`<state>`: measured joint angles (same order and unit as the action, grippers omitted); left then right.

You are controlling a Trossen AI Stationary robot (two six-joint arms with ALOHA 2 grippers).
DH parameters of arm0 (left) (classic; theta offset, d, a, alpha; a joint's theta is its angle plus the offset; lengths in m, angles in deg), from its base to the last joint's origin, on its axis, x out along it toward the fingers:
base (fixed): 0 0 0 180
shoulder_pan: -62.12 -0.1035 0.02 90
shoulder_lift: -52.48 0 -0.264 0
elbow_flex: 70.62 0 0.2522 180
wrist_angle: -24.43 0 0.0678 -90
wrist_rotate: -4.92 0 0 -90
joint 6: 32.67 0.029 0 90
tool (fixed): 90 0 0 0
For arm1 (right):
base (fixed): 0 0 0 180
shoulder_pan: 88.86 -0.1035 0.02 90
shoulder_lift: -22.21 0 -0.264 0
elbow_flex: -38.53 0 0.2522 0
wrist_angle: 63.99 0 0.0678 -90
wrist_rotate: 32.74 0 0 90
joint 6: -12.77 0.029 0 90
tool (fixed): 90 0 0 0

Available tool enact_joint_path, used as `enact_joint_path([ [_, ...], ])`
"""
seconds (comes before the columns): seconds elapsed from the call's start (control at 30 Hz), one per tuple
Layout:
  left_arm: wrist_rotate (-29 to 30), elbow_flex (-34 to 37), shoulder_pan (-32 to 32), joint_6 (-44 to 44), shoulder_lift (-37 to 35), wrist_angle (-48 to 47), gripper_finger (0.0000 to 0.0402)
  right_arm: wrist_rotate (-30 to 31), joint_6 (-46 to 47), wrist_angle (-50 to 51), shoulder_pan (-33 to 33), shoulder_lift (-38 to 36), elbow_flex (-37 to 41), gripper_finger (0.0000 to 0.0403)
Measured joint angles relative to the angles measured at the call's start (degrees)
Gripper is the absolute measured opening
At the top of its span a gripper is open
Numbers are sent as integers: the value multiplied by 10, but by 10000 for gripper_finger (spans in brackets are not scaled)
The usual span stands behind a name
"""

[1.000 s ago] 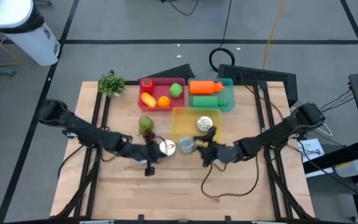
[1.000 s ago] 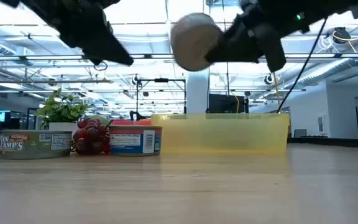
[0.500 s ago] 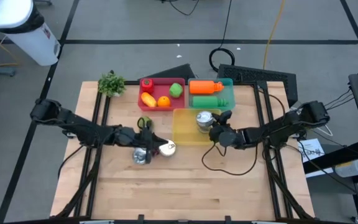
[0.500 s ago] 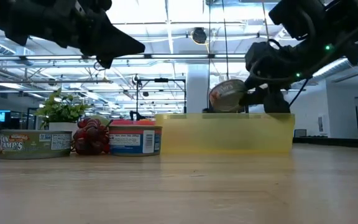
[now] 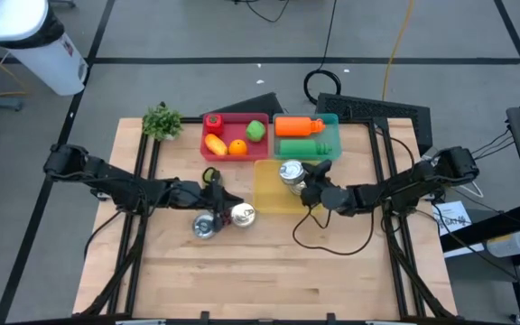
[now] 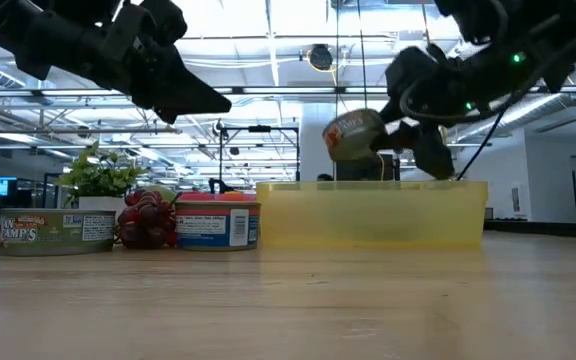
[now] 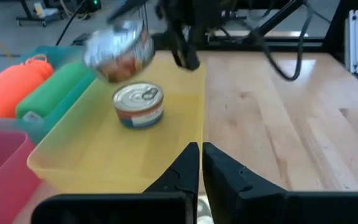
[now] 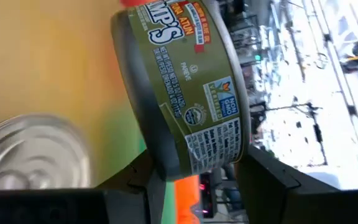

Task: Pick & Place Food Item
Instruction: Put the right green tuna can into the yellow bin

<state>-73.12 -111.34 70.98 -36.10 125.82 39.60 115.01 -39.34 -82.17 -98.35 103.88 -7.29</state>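
Nearest the front edge of the desk (image 5: 269, 271), two cans stand together: a green-labelled can (image 5: 205, 226) and a blue-labelled can (image 5: 241, 215), with red grapes (image 6: 148, 218) between them in the low view. The left gripper (image 5: 213, 200) hangs just above and behind this pair, its fingers nearly together and holding nothing; its wrist view shows only a thin slit between them.

Farther back lies the yellow bin (image 5: 269, 200), with one tin (image 7: 138, 104) already resting on its floor. The right gripper (image 5: 301, 183) is over that bin, gripping a green-labelled tuna can (image 8: 185, 87) across its sides, tilted and clear of the bin floor.

The step in hand appears to be the placing: the can is carried above the bin but not set down. The next move likely calls for lowering it beside the tin already there, then parting the fingers.

The right wrist view alone shows the label and the fingers pressing on the can's wall. The low view alone shows the can held above the bin's rim. The high view shows the red tray (image 5: 227, 123) and teal tray (image 5: 330, 146) at the far side, and the small plant (image 5: 162, 120).
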Motion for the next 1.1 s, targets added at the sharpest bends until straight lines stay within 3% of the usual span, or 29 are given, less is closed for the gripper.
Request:
enact_joint_path([
  [0.13, 1, 0, -3, -10, 1, -10, 30, 21, 40, 81, -14, -16, -47, 150],
  [0.33, 1, 0, -3, -10, 2, -16, 30, -81, 293, 476, -14, -27, -181, 150],
  [0.4, 1, 0, -3, -10, 2, -22, 30, -83, 346, 554, -9, -21, -201, 150],
  [0.77, 1, 0, -3, -16, 2, -23, 31, -95, 370, 592, 16, -19, -152, 150],
  [1.1, 1, 0, -3, -16, 2, -22, 31, -101, 269, 537, 28, -19, -123, 150],
])
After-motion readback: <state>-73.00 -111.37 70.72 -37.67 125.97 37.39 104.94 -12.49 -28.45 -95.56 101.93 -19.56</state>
